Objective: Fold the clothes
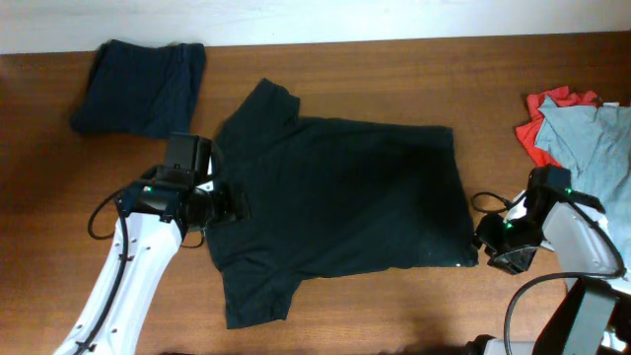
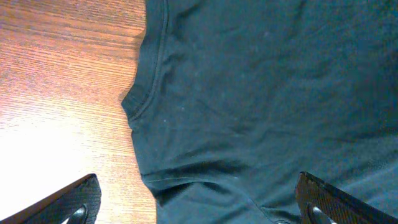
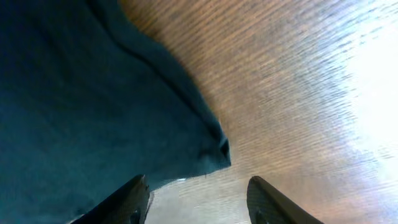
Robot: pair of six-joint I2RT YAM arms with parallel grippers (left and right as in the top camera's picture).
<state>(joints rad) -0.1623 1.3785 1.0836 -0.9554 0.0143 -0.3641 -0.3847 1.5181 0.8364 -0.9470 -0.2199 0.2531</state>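
The black T-shirt [image 1: 335,197] lies lengthwise between both: its collar [image 2: 151,74] just ahead of the released left jaws, its hem corner [image 3: 217,152] just ahead of the parted, empty right jaws.

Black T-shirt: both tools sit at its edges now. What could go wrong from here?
1. The right tool is open, with the hem corner of the black T-shirt ahead of its fingers, not between them; closing may miss or nip only the tip.
2. The open left tool straddles the shirt's edge by the collar, one finger over bare table; it may grab one layer.
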